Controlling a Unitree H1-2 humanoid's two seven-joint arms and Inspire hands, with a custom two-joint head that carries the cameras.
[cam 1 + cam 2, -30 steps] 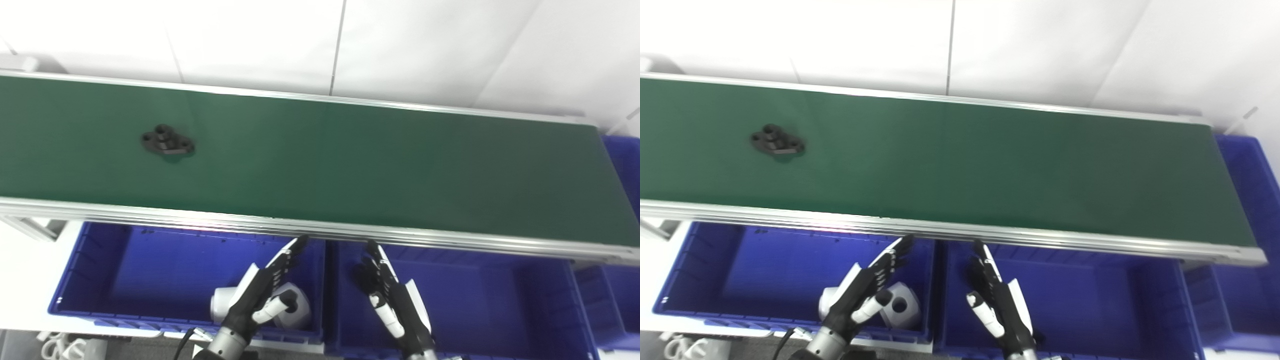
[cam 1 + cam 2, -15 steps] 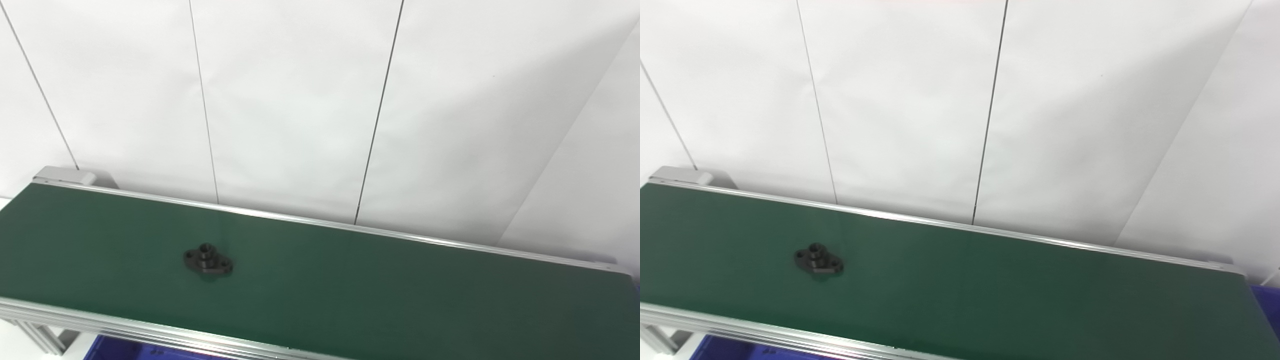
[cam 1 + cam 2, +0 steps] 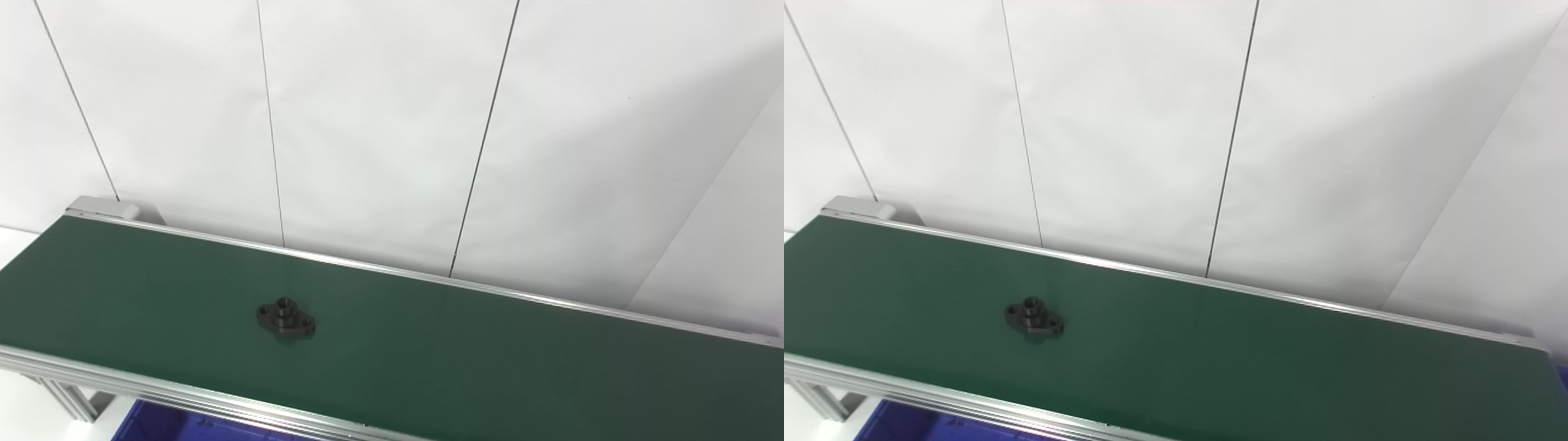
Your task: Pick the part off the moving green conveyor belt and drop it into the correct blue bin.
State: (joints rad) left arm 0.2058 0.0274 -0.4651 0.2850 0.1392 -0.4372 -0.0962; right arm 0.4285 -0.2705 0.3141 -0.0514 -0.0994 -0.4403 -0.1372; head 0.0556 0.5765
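Black part (image 3: pixel 285 317) farther right on belt (image 3: pixel 490 355); both robot hands unseen, state unknown.

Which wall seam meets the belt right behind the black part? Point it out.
The second seam from the left. It comes down to the far rail just behind the black part; the others land well off to either side.
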